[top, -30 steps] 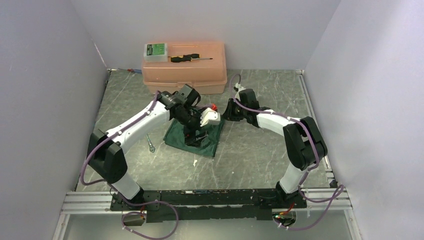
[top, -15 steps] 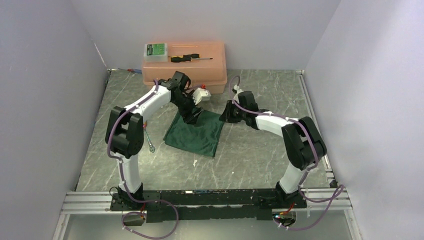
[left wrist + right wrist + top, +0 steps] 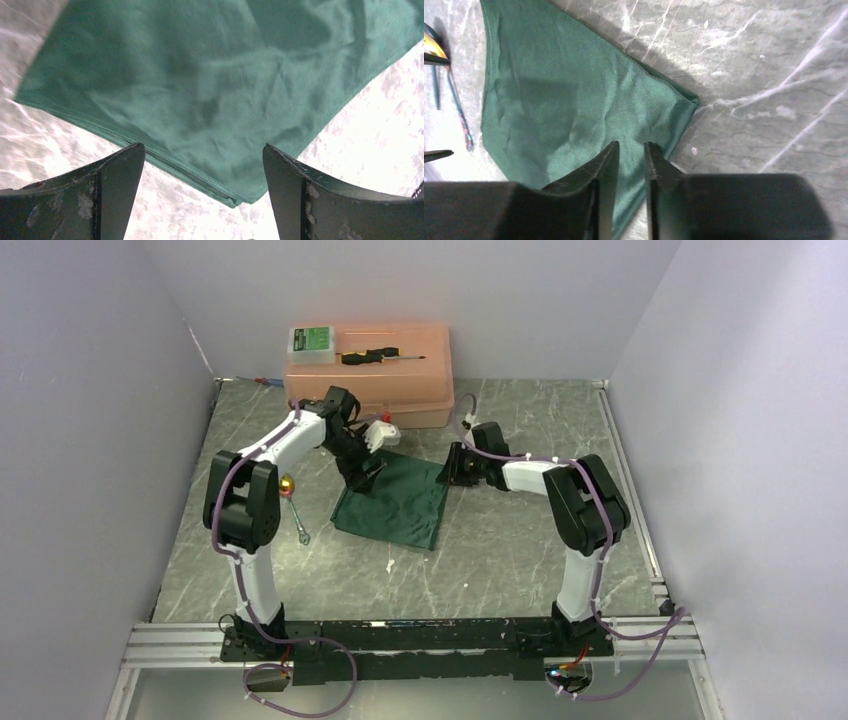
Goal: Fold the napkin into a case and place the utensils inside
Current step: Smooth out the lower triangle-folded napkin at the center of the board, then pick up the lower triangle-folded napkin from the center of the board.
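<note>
The dark green napkin point(image 3: 395, 502) lies folded flat on the table. It also shows in the left wrist view point(image 3: 210, 85) and the right wrist view point(image 3: 574, 100). My left gripper point(image 3: 362, 472) is wide open and empty just above the napkin's far left corner point(image 3: 204, 150). My right gripper point(image 3: 455, 465) hovers over the far right corner point(image 3: 631, 150), its jaws a narrow gap apart with nothing between them. The gold-headed utensil point(image 3: 287, 483) and the thin silver utensil point(image 3: 299, 525) lie left of the napkin. Both also show in the right wrist view, the gold one point(image 3: 431, 47) and the silver one point(image 3: 459, 107).
A peach toolbox point(image 3: 368, 390) stands at the back, bearing a green-and-white box point(image 3: 311, 342) and a black-handled screwdriver point(image 3: 380, 356). A small red item point(image 3: 265, 381) lies by the back left wall. Walls close in left, right and back.
My left arm has drawn back from the middle of the napkin to its far left corner, uncovering the gold-headed utensil. My right arm has lowered its gripper a little at the corner.
</note>
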Controlling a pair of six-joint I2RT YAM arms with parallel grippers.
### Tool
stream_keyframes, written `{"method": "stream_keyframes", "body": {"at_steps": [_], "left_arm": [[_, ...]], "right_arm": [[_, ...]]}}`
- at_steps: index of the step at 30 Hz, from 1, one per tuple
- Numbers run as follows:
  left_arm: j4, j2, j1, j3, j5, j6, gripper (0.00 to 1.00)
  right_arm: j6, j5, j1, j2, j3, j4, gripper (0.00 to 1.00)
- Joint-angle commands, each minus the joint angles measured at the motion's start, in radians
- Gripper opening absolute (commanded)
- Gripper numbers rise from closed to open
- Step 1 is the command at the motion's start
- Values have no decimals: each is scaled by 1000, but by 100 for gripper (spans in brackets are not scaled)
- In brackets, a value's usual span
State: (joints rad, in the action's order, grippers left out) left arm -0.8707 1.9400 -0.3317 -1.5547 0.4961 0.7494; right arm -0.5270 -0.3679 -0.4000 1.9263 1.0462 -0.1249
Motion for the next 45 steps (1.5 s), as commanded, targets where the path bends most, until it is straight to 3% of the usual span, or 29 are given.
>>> {"method": "stream_keyframes", "body": {"at_steps": [1,6,9,10,11,12,13,17,25,38,45], "left_arm": [[-67,-79,19,36,-2,82,94],[-78,-199,52,136,11,205,94],[-73,-310,89,152,16,257,94],[-75,-346,113,150,43,276,94],[-94,-386,138,152,86,315,94],[-122,-420,157,162,115,368,94],[-139,-452,162,190,118,427,94],[-82,-558,160,407,86,603,94],[134,-577,117,627,79,626,90],[207,-449,103,668,20,746,88],[170,-468,110,643,16,689,85]], "right_arm": [[115,56,-38,-106,55,85,33],[293,183,-182,-272,-20,194,49],[439,267,-276,-383,-61,287,52],[501,302,-313,-426,-78,306,60],[579,352,-354,-471,-101,314,86],[650,388,-391,-511,-125,316,98],[711,412,-419,-542,-144,324,100],[818,375,-436,-572,-141,398,100],[1011,334,-540,-462,-201,389,96],[961,360,-551,-380,-255,237,82],[910,441,-585,-435,-297,162,77]]}}
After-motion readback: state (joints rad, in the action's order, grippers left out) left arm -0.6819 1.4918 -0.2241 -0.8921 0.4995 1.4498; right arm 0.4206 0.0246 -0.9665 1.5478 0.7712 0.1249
